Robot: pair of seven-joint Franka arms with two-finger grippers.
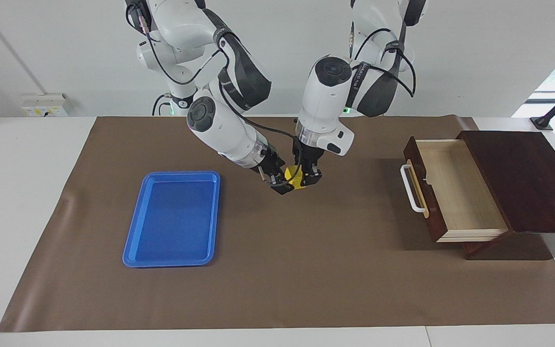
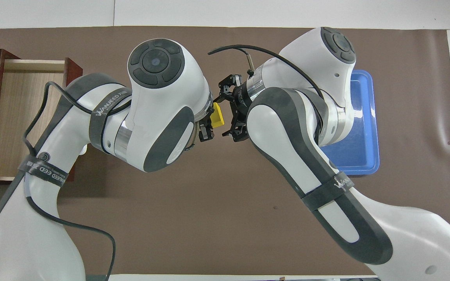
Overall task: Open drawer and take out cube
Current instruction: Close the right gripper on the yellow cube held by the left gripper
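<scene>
The small yellow cube (image 1: 295, 177) (image 2: 218, 116) hangs in the air over the middle of the brown mat, held by my left gripper (image 1: 306, 182) (image 2: 208, 124), which is shut on it and points down. My right gripper (image 1: 281, 185) (image 2: 229, 111) is open and comes in sideways from the tray's end, its fingers either side of the cube. I cannot tell whether they touch it. The dark wooden drawer (image 1: 455, 188) (image 2: 25, 117) stands pulled out at the left arm's end of the table, its pale inside bare and its white handle (image 1: 410, 189) facing the mat's middle.
A blue tray (image 1: 174, 217) (image 2: 362, 97) lies on the brown mat (image 1: 306, 270) toward the right arm's end of the table, with nothing in it. The dark wooden box (image 1: 528, 178) holds the drawer.
</scene>
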